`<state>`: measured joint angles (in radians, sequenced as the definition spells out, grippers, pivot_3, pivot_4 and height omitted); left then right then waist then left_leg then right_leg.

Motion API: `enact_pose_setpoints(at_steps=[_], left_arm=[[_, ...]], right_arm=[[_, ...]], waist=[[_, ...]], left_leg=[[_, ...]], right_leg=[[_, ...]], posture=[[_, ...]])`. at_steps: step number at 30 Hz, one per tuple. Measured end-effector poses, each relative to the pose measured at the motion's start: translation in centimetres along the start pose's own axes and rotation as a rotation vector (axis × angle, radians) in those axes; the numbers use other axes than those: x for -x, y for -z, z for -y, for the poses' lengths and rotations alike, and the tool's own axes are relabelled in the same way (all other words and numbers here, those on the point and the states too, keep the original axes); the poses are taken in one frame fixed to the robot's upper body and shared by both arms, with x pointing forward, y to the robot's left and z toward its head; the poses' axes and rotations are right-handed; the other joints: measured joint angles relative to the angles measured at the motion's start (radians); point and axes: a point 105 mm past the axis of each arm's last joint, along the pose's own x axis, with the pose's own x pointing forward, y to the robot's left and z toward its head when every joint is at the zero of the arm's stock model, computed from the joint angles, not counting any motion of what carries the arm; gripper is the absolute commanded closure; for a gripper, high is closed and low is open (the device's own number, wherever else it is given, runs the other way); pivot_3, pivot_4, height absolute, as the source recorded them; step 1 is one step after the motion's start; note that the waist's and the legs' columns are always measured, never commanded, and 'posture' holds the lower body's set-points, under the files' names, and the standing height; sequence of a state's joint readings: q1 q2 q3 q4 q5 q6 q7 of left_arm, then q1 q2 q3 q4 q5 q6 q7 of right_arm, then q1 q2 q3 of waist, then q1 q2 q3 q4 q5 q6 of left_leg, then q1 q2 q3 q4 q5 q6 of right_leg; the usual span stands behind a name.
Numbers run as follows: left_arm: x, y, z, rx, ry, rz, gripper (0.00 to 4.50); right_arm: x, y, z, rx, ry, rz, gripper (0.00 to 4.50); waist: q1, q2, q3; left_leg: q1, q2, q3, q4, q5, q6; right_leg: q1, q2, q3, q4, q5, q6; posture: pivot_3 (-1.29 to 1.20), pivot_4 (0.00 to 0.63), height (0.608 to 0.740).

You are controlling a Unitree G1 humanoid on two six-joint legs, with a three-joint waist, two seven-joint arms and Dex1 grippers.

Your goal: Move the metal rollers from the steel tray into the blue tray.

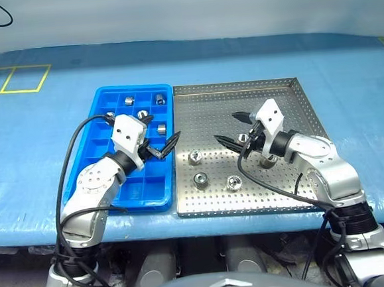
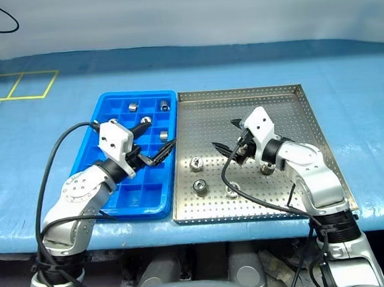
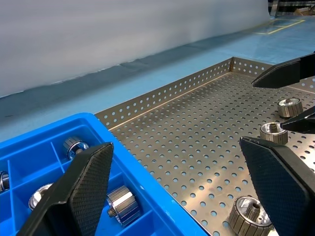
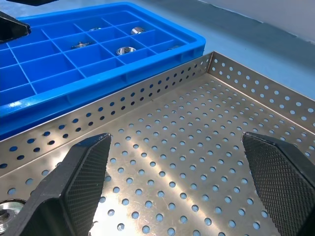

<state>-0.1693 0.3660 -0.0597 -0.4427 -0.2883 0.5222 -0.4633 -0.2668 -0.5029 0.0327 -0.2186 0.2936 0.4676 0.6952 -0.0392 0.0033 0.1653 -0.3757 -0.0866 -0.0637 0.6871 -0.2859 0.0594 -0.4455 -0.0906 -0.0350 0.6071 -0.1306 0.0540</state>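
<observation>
1. Head views — the left gripper (image 1: 162, 148) hangs wide open and empty over the blue tray (image 1: 102, 97), right edge; the right gripper (image 1: 234, 128) gapes empty over the steel tray (image 1: 240, 84).
2. Left wrist view — metal rollers (image 3: 248, 215) lie just beyond the spread fingers (image 3: 81, 184).
3. Right wrist view — a roller (image 4: 6, 212) sits outside the left finger.

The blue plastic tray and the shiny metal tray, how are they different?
The bright blue plastic tray is narrow and split into little square boxes; the square silver steel tray is wider, with one flat floor full of tiny holes. The blue tray sits to the left, the steel tray beside it to the right. Both hold small shiny metal rollers and rest on the pale blue table cover.
</observation>
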Motion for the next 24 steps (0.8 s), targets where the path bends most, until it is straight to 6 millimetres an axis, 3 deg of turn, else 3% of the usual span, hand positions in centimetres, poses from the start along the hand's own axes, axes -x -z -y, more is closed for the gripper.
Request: enact_pose_setpoints(at_steps=[24], left_arm=[[-0.02,-0.08,-0.02,-0.001,-0.006,0.004,0.00]], right_arm=[[0.07,0.23,-0.02,-0.005,0.005,-0.005,0.02]], waist=[[-0.001,0.000,0.000]], left_leg=[[0.000,0.000,0.000,0.000,0.000,0.000]], right_leg=[[0.000,0.000,0.000,0.000,0.000,0.000]], posture=[[-0.16,0.150,0.740]])
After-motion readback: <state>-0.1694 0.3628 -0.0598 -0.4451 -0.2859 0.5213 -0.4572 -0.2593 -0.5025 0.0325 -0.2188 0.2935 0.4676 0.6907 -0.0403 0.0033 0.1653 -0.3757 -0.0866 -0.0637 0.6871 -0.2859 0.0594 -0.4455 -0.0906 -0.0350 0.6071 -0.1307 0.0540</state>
